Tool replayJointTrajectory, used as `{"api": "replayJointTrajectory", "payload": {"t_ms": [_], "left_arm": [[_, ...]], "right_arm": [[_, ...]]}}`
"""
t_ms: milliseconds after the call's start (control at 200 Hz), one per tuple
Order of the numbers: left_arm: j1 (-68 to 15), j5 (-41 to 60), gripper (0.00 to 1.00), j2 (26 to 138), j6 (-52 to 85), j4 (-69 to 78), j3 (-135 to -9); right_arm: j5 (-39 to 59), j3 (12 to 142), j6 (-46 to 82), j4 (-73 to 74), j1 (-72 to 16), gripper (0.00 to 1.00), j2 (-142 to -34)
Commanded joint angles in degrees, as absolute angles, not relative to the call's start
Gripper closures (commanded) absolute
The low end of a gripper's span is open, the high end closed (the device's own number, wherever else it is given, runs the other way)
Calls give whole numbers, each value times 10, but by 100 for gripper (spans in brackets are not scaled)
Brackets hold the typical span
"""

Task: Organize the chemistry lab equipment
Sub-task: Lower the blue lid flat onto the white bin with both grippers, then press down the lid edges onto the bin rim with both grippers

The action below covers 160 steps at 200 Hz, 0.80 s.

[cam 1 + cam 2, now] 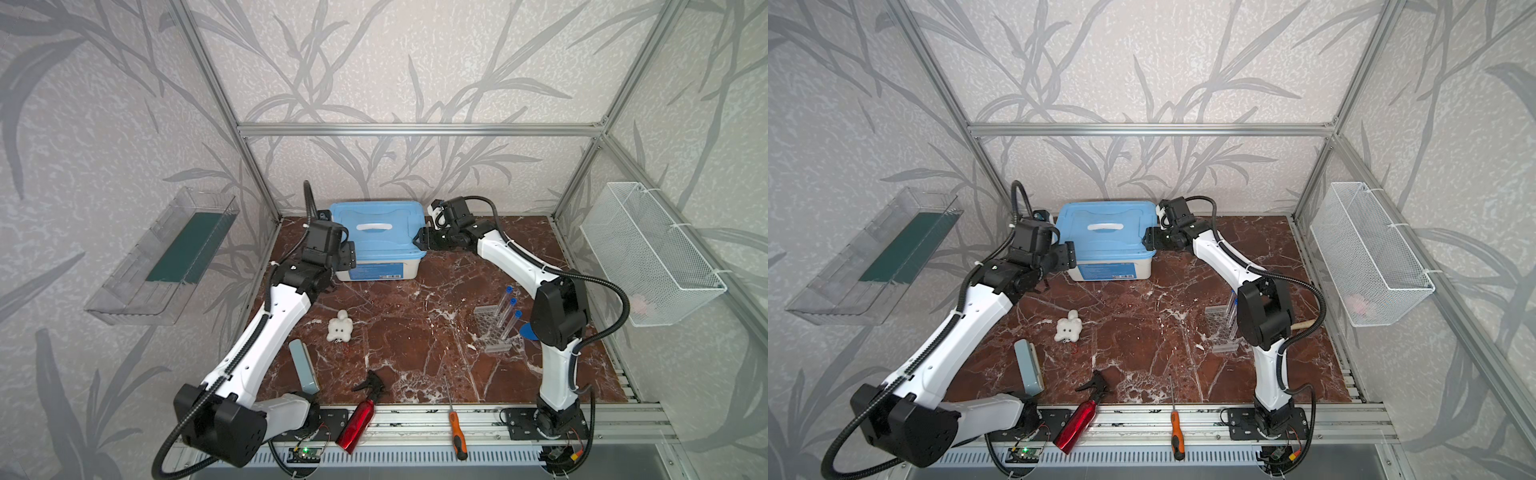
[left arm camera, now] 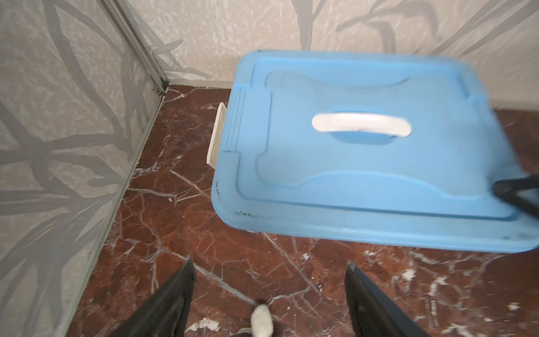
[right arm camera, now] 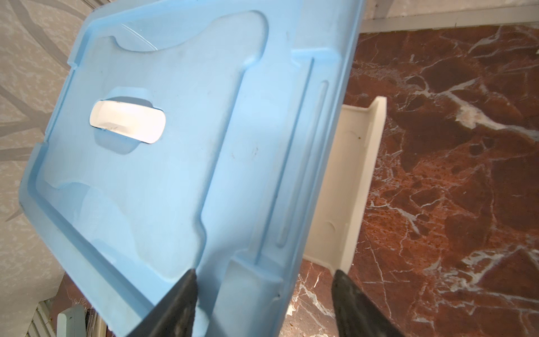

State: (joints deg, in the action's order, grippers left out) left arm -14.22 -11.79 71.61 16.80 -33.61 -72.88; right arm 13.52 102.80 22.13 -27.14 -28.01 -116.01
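Note:
Three clear blue-capped tubes (image 1: 508,311) stand tilted in a clear perforated rack (image 1: 492,334) on the right of the table, beside the right arm's elbow; in a top view that arm hides most of the rack (image 1: 1219,328). Both grippers are at the back, by a white box with a blue lid (image 1: 376,230). My left gripper (image 1: 348,254) (image 2: 269,271) is open over bare table at the box's front left corner. My right gripper (image 1: 420,240) (image 3: 262,275) is open and straddles the lid's right edge, one finger above the lid (image 3: 180,163) and one outside it.
A white side latch (image 3: 350,181) hangs open on the box. On the table are a white plush toy (image 1: 340,328), a grey-blue case (image 1: 303,365) and a blue disc (image 1: 528,331). A red spray bottle (image 1: 357,419) and a screwdriver (image 1: 456,432) lie at the front edge. A wire basket (image 1: 648,257) hangs right, a clear tray (image 1: 166,253) left.

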Motion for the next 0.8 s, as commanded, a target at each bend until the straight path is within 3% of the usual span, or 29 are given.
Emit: {"api": "replayJointTrajectory", "payload": {"t_ms": [0, 310, 575, 795], "left_arm": [[-109, -47, 18, 773, 204, -312, -760], [-52, -71, 20, 913, 174, -252, -792], [-11, -48, 11, 897, 197, -199, -746], [59, 179, 3, 930, 276, -83, -690]], "right_arm": [[106, 1018, 203, -337, -268, 32, -1182], [95, 1011, 181, -359, -249, 33, -1166], [96, 1012, 173, -356, -261, 34, -1172], [106, 1002, 181, -343, -263, 34, -1174]]}}
